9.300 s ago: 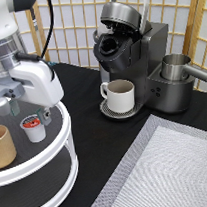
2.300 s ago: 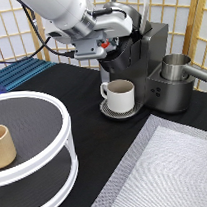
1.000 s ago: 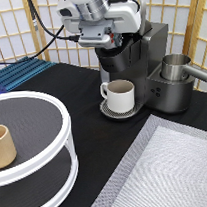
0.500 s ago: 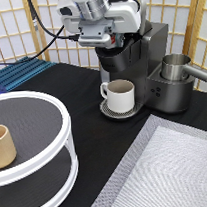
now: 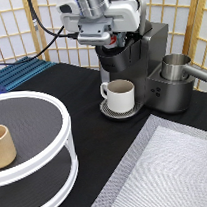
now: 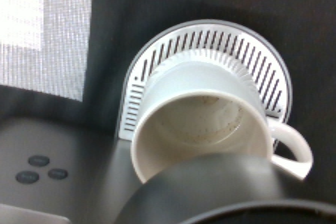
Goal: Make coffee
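the gripper (image 5: 118,39) hangs right over the open top of the coffee maker (image 5: 144,68); its jaws are part open. the coffee pod is not visible. a white mug (image 5: 120,95) (image 6: 206,135) sits on the drip tray (image 6: 206,65).

Staged lab kitchenette: coffee machine (image 5: 139,69); shoji screens (image 5: 16,32); robot arm (image 5: 100,11).

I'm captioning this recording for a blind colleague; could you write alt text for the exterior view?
The gripper hangs over the top of the dark coffee machine, where a white mug sits on the drip tray. At the exterior view's left, a tan cup stands on a round white two-tier stand.
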Robot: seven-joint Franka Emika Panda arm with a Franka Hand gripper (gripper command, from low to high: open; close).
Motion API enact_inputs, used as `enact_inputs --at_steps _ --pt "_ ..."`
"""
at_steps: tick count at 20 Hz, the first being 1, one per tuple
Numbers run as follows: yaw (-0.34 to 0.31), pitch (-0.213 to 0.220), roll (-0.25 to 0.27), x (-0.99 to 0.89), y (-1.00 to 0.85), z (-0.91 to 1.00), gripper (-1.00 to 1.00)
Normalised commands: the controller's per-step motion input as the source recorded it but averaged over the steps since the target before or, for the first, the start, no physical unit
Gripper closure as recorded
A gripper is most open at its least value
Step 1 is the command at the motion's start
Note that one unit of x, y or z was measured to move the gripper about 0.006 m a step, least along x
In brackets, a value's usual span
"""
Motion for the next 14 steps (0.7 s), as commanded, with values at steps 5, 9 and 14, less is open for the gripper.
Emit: enact_inputs --at_steps 5,9,14 --pt "-0.051 -0.075 -0.007 -0.51 -0.37 0.37 -1.00" --pt "-0.030 -0.066 -0.073 -0.03 0.61 1.00 -1.00" --pt "-0.032 0.000 -0.139 0.41 0.84 1.00 -1.00"
